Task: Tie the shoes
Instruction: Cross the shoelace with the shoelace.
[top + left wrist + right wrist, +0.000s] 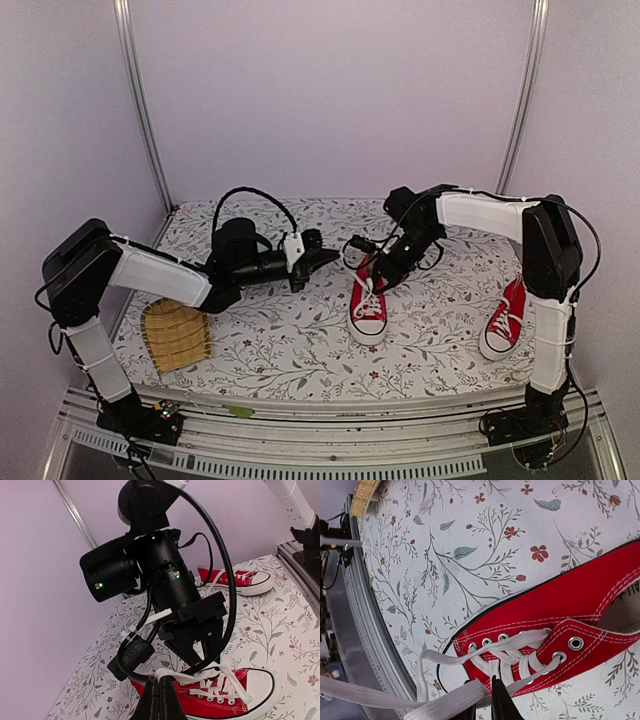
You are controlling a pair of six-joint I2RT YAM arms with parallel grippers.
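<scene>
Centre shoe (368, 312) toe nearest; second shoe (503, 322) well right of it. Right end effector (375, 278) over centre shoe's tongue, slightly open. Left end effector (328, 252) just left, pressed together at lace, hold unclear. Advice: draw strands outward evenly, low, without dragging shoe.

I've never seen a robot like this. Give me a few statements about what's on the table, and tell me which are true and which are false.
1. The middle sneaker and the right sneaker, both red, rest on the flowered table cover. True.
2. The right gripper is down at the middle sneaker's white laces. True.
3. The left gripper has its jaws wide open. False: they are shut.
4. The woven mat lies between the two sneakers. False: it lies at the left, apart from both.
</scene>
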